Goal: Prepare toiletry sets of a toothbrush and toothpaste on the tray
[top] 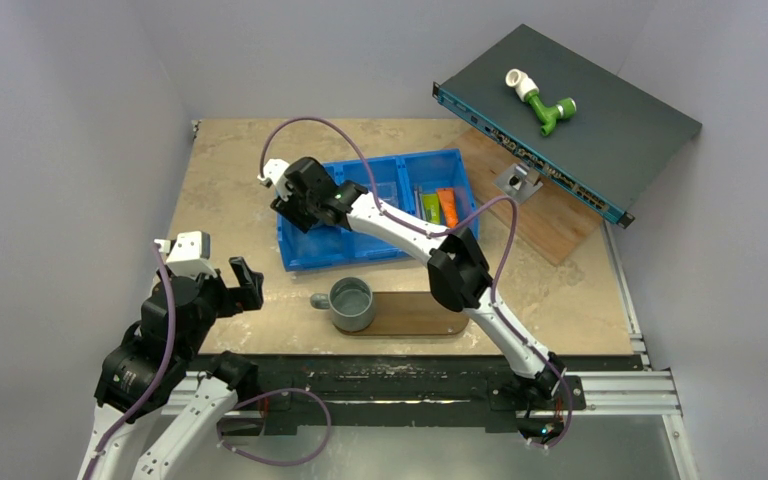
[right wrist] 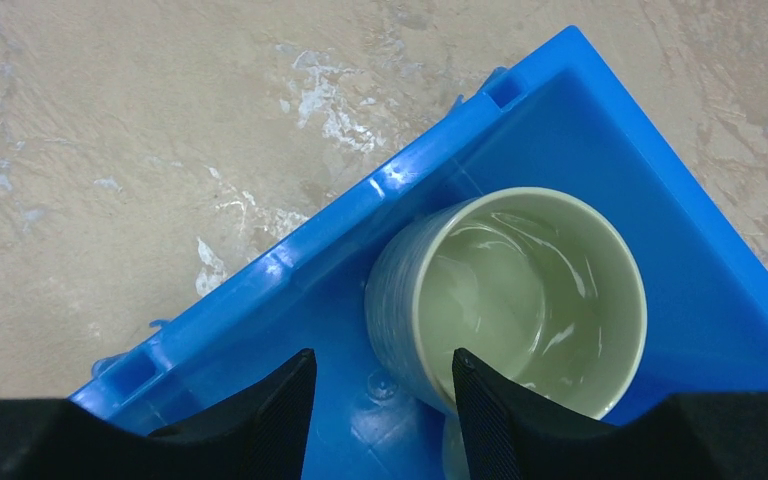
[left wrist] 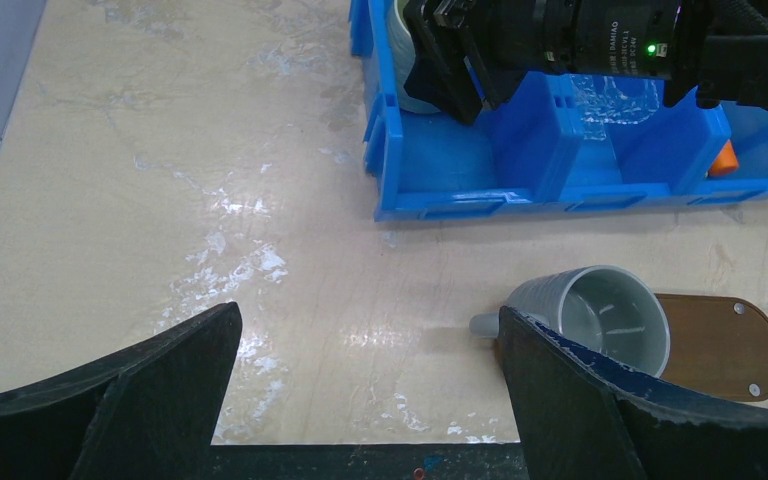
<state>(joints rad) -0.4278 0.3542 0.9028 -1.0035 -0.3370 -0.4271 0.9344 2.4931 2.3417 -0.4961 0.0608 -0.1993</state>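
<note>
The dark brown tray (top: 425, 315) lies at the table's near edge with a grey mug (top: 352, 303) on its left end; both show in the left wrist view, the tray (left wrist: 735, 345) and the mug (left wrist: 605, 315). The green tube (top: 430, 207) and the orange tube (top: 447, 205) lie in the right compartment of the blue bin (top: 310, 250). I cannot make out the toothbrushes. My right gripper (right wrist: 380, 385) is open in the bin's left compartment, its jaws either side of the near wall of a pale green mug (right wrist: 520, 290). My left gripper (left wrist: 370, 340) is open and empty above the table, left of the grey mug.
A dark flat device (top: 580, 120) sits tilted at the back right with a green-and-white pipe fitting (top: 542, 103) on it. A reddish-brown board (top: 550, 225) lies under it. White walls close in the table on three sides.
</note>
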